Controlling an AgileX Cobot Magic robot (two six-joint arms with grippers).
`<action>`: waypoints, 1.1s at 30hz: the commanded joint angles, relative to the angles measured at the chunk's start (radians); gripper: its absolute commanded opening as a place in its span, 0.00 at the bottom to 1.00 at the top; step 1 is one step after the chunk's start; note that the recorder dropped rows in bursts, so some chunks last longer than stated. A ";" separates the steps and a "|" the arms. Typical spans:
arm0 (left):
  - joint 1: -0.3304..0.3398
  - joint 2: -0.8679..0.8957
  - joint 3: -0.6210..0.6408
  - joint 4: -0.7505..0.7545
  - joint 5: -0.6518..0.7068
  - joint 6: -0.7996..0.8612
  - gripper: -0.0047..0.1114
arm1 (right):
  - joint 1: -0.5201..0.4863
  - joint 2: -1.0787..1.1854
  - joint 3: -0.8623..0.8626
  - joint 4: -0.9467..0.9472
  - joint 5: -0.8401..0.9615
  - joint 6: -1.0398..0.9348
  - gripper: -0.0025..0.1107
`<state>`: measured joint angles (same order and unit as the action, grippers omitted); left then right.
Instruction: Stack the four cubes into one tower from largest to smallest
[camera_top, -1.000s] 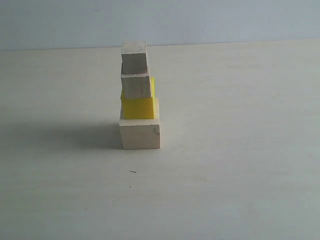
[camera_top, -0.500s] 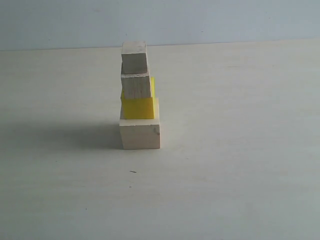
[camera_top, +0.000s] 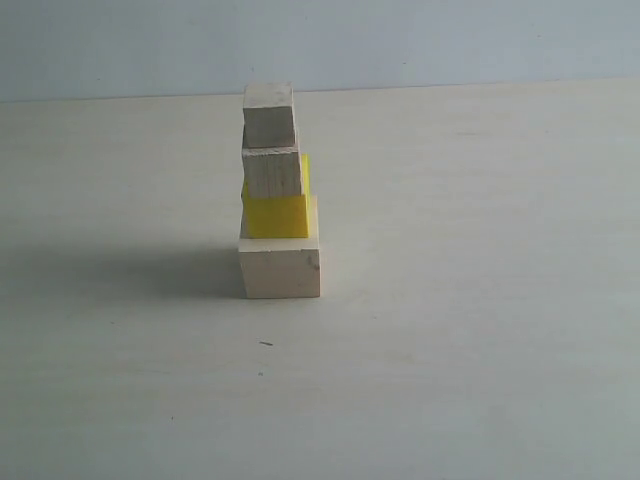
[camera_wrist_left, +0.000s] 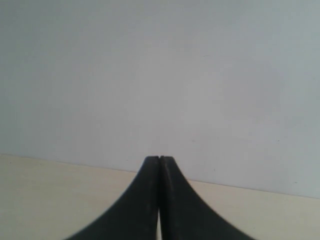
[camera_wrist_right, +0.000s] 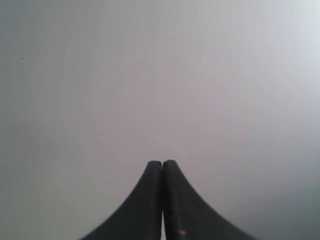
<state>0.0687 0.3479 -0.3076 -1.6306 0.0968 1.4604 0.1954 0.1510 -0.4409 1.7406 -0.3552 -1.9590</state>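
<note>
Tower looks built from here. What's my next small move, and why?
Probably none: leave both arms parked. All four cubes stand in one column: big pale wood cube, yellow cube, smaller pale wood cube, tiny pale wood cube on top. The left gripper and right gripper are shut, empty and outside the exterior view, so any approach would only risk a knock.

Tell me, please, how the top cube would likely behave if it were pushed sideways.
The top cube looks like rigid bare wood, so probably stiff and light. Its flat faces suggest sliding, not rolling. The cube below is barely wider, so it would likely drop off soon.
</note>
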 joint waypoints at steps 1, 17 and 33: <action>-0.004 -0.020 0.005 0.002 -0.002 0.002 0.04 | -0.004 -0.003 0.006 0.004 0.010 -0.003 0.02; -0.012 -0.198 0.005 0.006 0.080 -0.001 0.04 | -0.004 -0.003 0.006 0.004 0.010 -0.003 0.02; -0.008 -0.299 0.062 1.678 0.308 -1.490 0.04 | -0.004 -0.003 0.006 0.004 0.010 -0.003 0.02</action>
<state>0.0631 0.0888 -0.2849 -0.0223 0.3850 0.0252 0.1954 0.1510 -0.4409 1.7406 -0.3552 -1.9590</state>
